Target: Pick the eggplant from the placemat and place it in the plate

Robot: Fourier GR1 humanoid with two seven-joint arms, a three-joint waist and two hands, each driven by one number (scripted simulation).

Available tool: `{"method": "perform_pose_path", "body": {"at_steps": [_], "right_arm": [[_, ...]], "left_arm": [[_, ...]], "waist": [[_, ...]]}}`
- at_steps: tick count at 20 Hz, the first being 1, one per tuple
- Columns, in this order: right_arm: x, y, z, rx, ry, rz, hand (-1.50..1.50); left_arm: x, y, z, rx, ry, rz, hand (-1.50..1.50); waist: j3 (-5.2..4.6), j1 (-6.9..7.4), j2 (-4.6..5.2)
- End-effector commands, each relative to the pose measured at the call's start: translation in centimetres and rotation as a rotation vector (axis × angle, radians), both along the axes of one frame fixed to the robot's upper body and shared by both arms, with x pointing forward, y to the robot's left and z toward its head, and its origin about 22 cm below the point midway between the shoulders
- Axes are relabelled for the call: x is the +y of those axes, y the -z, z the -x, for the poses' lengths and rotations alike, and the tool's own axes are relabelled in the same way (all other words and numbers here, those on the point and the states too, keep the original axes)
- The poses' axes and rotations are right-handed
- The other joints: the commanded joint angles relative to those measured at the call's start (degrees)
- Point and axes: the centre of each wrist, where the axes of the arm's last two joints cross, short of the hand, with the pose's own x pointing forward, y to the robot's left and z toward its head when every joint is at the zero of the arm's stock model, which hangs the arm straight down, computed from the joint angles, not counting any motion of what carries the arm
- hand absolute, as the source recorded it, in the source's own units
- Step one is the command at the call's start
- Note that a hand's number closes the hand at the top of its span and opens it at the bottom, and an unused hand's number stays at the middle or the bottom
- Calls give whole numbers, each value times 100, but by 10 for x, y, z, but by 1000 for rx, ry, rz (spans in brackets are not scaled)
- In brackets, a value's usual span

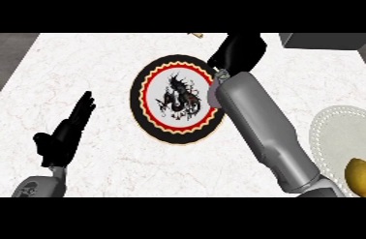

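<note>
A round plate (pixel 180 98) with a black rim, a red and cream ring and a dark dragon figure lies at the counter's middle. My right hand (pixel 237 50) hovers over the plate's far right edge, its fingers curled into a dark bunch. The eggplant is held in that bunch, with part of its pale purple body showing just below the fingers. My right forearm (pixel 261 126) runs down across the plate's right side. The pale lace-edged placemat (pixel 330 131) lies at the right edge, with no eggplant on the part that shows. My left hand (pixel 68 129) rests open at the left, fingers straight.
A yellow fruit (pixel 356 175) sits on the placemat's near corner, cut off by the view. A small tan thing (pixel 196 35) peeks in at the far edge. A grey block (pixel 322 41) stands at the far right. The counter's dark edge (pixel 14 54) runs along the left.
</note>
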Motion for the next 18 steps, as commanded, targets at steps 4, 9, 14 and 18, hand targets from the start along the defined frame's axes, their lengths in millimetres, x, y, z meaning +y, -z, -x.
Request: {"method": "perform_pose_path", "body": {"at_steps": [4, 9, 14, 18], "right_arm": [[-19, 8, -3, -99, 266, -312, -150], [-22, -9, 4, -349, 229, -353, -150], [-40, -13, 17, -521, 218, -448, -150], [-53, -1, 35, -593, 211, -489, -150]], "left_arm": [[3, -9, -7, -14, 16, -9, 0], [-8, 0, -5, -6, 2, 3, 0], [5, -3, -4, 17, -12, -5, 0], [1, 7, 3, 23, -18, -5, 0]], "waist": [[3, 133, 36], [5, -15, -34], [23, -81, -96], [19, -117, -128]]}}
